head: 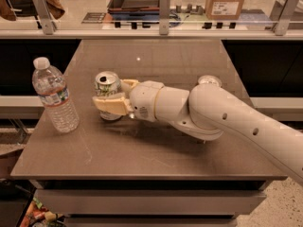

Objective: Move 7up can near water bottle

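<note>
The 7up can [107,87], white and silver with green markings and a silver top, stands upright left of the table's middle. My gripper [112,101] is shut on the can, its cream fingers [110,106] wrapped around the can's lower body. The white arm reaches in from the right. The water bottle [54,96], clear ribbed plastic with a white cap and a label band, stands upright near the table's left edge, a short gap to the left of the can.
The brown table [151,155] has its front edge close below. A second can's silver top [209,81] shows behind the arm at the right. A railing with posts [164,6] runs along the back, with a cardboard box [226,1] beyond.
</note>
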{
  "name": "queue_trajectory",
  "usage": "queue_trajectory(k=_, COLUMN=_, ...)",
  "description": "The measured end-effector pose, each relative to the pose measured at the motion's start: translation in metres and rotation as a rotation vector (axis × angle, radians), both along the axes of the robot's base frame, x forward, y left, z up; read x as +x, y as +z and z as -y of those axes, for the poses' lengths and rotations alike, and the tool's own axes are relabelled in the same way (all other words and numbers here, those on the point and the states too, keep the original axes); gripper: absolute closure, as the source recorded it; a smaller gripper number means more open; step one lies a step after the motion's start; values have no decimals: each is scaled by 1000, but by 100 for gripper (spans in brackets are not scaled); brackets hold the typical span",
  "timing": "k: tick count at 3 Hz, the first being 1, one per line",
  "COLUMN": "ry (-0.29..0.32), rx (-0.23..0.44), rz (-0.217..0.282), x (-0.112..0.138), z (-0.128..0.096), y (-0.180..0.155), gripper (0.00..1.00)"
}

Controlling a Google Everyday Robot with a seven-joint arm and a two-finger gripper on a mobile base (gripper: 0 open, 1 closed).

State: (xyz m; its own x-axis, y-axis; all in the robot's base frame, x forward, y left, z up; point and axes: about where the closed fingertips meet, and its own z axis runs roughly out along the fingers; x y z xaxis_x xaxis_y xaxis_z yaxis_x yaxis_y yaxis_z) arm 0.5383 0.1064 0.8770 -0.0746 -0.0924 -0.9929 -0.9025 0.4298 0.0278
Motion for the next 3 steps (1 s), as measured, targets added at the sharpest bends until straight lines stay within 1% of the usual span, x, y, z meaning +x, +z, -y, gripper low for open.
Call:
queue_trajectory(k=1, ry=1, rx=0, rz=2, x=-1, z=-1, y=1, gripper=82)
queue_trajectory(k=3, ry=8, rx=-1, rz=4, x=-3, z=-5, y=2, gripper=35)
